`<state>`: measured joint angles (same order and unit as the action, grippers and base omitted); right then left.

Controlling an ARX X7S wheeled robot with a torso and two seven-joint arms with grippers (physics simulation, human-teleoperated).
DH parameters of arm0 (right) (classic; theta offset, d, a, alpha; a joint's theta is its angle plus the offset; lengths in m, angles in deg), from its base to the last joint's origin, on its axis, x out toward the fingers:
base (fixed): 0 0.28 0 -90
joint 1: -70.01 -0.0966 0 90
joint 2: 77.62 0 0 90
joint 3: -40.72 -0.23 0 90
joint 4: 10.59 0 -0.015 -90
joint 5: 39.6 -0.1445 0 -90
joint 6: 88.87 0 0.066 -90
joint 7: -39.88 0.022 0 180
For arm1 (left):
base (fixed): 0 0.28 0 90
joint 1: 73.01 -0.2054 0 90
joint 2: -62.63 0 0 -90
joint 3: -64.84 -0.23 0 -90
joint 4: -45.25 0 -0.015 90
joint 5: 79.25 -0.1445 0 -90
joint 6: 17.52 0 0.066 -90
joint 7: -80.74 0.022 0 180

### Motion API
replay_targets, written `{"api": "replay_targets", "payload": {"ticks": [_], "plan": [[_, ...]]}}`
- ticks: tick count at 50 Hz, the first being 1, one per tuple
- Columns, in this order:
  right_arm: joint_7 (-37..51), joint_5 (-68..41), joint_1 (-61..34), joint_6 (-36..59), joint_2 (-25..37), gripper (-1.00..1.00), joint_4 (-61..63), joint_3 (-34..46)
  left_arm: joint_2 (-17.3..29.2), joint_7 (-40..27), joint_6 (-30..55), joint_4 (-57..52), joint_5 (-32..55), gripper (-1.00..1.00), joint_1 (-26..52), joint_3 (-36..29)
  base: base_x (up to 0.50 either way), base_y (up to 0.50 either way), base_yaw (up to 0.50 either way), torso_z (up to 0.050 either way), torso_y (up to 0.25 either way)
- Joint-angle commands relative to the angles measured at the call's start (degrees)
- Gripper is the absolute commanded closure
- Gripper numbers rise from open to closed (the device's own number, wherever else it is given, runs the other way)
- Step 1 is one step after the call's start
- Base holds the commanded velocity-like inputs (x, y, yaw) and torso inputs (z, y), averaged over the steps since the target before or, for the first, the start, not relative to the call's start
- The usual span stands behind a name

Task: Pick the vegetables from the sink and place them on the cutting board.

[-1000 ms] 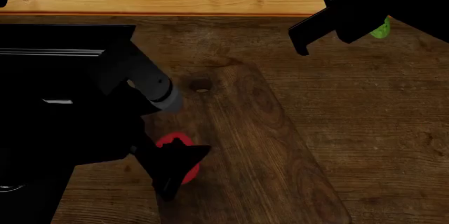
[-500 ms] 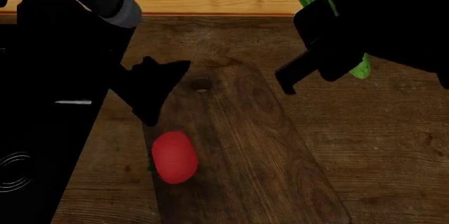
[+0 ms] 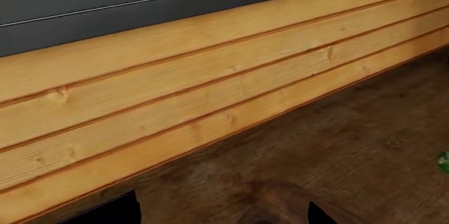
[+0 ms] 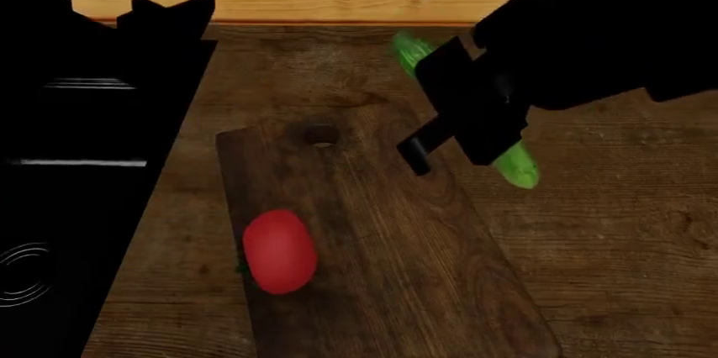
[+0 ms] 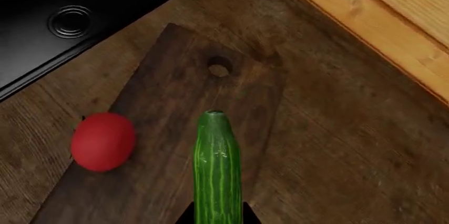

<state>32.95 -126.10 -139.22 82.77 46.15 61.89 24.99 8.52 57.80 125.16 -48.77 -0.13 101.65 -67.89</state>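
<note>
The right gripper [image 4: 449,135], in the upper right of the head view, is clenched around the cucumber [image 4: 514,165], whose green ends stick out above and below the black fingers, over the far right edge of the cutting board [image 4: 393,240]. The tomato [image 4: 278,250] lies on the board's left side, lower centre of the frame, apart from both arms. The left gripper [image 4: 168,9] sits dark at the upper left above the sink [image 4: 67,207]; it is spread open. The right wrist view shows the cucumber [image 5: 217,166] lengthwise, its tip pointing at the board's hole [image 5: 218,70].
</note>
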Motion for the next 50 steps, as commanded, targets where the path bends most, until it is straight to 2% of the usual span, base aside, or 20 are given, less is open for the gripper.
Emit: {"api": "replay_targets", "payload": {"ticks": [1, 5, 18, 25, 36, 50], "plan": [[-11.49, 3.65, -2.82, 1.14, -1.49, 1.00, 2.81, 3.84, 1.70, -2.17, -1.31, -1.11, 0.09, -1.00, -0.15, 1.73, 0.00, 0.00, 0.00, 0.000, 0.000], [-12.66, 3.15, -3.45, 1.74, -0.93, 1.00, 4.55, 4.17, 1.81, -2.24, -1.26, -1.08, 0.09, -1.00, -0.09, 1.73, 0.00, 0.00, 0.00, 0.000, 0.000], [-6.76, -2.09, -0.39, 1.30, -0.72, 1.00, 4.72, 3.04, 1.70, -2.37, -1.30, -0.75, 0.16, -1.00, -0.18, 1.66, 0.00, 0.00, 0.00, 0.000, 0.000], [-6.95, 0.46, 1.48, -1.84, -2.97, 1.00, 1.59, 3.80, 1.87, -2.29, -1.47, -1.08, -0.11, -1.00, -0.70, 1.42, 0.00, 0.00, 0.00, 0.000, 0.000], [-2.22, -4.07, 5.68, -1.76, -2.20, 1.00, 4.95, 3.37, 2.04, -2.59, -1.37, -1.33, 0.16, -1.00, -0.84, 1.42, 0.00, 0.00, 0.00, 0.001, 0.001], [-0.89, -2.51, 8.87, -3.80, -2.34, 1.00, 5.08, 4.90, 2.22, -2.18, -1.66, -1.41, -0.35, -1.00, -1.39, 1.04, 0.00, 0.00, 0.00, 0.000, 0.000]]}}
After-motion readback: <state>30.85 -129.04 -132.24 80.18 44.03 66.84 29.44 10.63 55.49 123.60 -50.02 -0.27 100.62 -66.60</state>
